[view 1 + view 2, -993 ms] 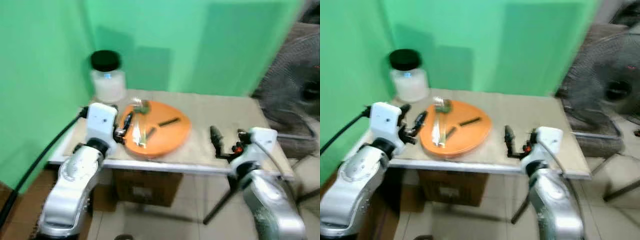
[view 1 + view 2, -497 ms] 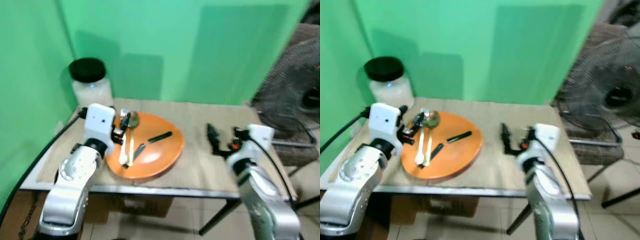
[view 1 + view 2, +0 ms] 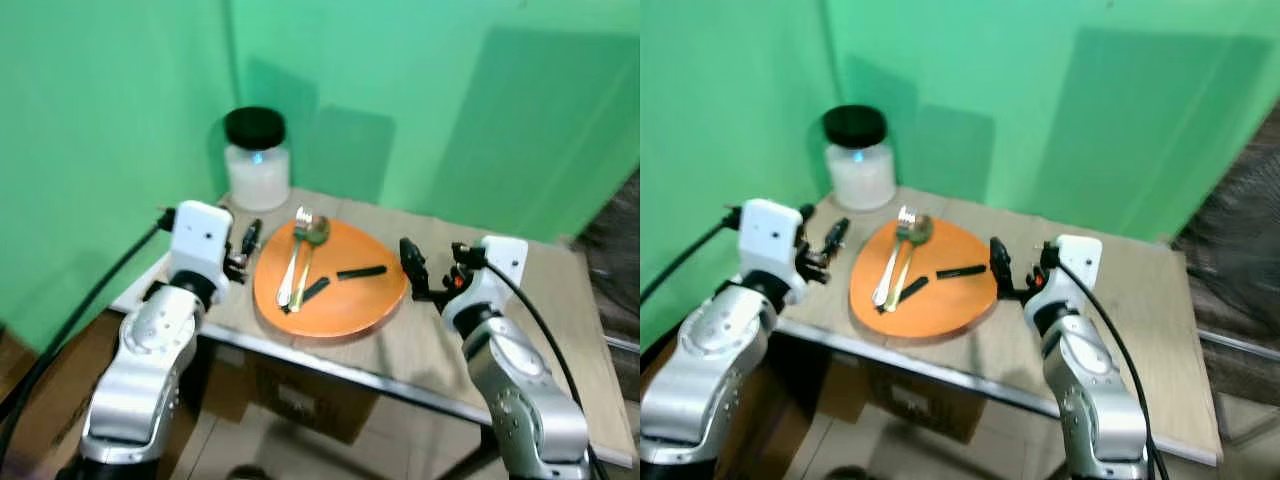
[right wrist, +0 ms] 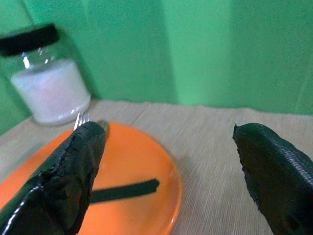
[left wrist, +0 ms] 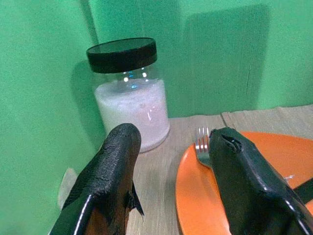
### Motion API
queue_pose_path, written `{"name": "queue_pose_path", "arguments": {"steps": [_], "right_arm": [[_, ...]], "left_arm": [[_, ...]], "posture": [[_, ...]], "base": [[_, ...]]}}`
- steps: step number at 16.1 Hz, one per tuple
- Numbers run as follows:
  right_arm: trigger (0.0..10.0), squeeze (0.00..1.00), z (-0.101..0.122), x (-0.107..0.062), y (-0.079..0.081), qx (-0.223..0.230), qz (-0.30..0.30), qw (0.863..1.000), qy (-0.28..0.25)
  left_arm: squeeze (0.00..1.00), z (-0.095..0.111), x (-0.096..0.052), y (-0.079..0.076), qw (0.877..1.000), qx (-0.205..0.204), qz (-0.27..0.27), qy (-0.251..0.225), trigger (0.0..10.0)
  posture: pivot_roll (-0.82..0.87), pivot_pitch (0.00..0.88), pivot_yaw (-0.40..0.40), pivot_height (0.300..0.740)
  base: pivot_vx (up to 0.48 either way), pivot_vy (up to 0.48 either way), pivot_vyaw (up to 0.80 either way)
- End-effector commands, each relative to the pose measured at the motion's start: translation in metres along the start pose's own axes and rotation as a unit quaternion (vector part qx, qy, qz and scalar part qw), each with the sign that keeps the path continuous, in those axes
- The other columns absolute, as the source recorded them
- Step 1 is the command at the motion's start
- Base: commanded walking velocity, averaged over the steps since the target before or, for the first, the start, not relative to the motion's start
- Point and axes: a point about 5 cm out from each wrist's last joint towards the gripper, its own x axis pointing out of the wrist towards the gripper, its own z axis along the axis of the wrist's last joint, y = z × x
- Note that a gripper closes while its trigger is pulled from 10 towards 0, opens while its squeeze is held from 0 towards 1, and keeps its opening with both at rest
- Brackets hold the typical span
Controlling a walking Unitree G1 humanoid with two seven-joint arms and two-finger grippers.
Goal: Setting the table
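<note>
An orange plate lies on the tan table. On its left half a silver fork and a spoon lie side by side, with two short black sticks beside them. My left gripper hovers open just off the plate's left rim, pointing toward a glass jar of white powder with a black lid. My right gripper stands open at the plate's right rim, its fingers spread wide. Neither gripper holds anything.
The jar stands at the table's back left corner against a green wall. The table's front edge runs close to my arms, with a cardboard box beneath. Bare tabletop extends to the right of the plate.
The whole picture has shifted, so the camera moved. The left gripper now sits beside the plate's left rim instead of over it. The right gripper stands closer to the plate's right rim.
</note>
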Motion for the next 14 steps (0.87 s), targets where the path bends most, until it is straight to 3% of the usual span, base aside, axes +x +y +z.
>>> {"name": "queue_pose_path", "arguments": {"steps": [1,5,7,8,12,13,14], "right_arm": [[10.0,0.00,0.002,0.001,-0.002,0.007,-0.003,1.000,-0.001],[10.0,0.00,-0.002,-0.004,-0.008,-0.011,-0.034,0.999,0.026],[10.0,0.00,-0.006,-0.007,-0.011,0.001,-0.036,0.997,0.061],[10.0,0.00,-0.005,-0.009,-0.013,0.003,-0.022,0.998,0.064],[10.0,0.00,-0.001,-0.008,-0.020,-0.043,-0.030,0.997,0.060],[10.0,0.00,0.000,-0.007,-0.021,-0.049,-0.022,0.996,0.071],[10.0,0.00,0.000,-0.007,-0.020,-0.050,-0.018,0.996,0.074]], "left_arm": [[0.00,0.001,0.001,0.003,1.000,0.005,0.005,0.000,10.0],[0.00,-0.004,0.000,0.002,1.000,0.000,-0.003,0.015,10.0],[0.00,-0.008,0.003,0.002,0.999,-0.014,-0.033,0.023,10.0],[1.00,-0.009,0.007,0.002,0.997,-0.019,-0.065,0.025,10.0],[1.00,-0.015,0.022,0.007,0.995,0.002,-0.095,0.033,10.0],[0.21,-0.021,0.032,0.015,0.994,0.021,-0.102,0.039,10.0],[0.21,-0.023,0.035,0.018,0.993,0.021,-0.107,0.043,10.0]], "posture": [[0.11,0.000,-0.062,0.740],[0.10,0.000,-0.066,0.740],[0.10,0.000,-0.074,0.740],[0.09,0.000,-0.076,0.740],[0.07,0.000,-0.086,0.740],[0.06,0.000,-0.087,0.740],[0.06,0.000,-0.087,0.740]], "base": [[0.000,0.000,0.00],[0.000,0.000,0.00],[0.000,0.000,0.00],[0.000,0.000,0.00],[0.000,0.000,0.00],[0.000,0.000,0.00],[0.000,0.000,0.00]]}}
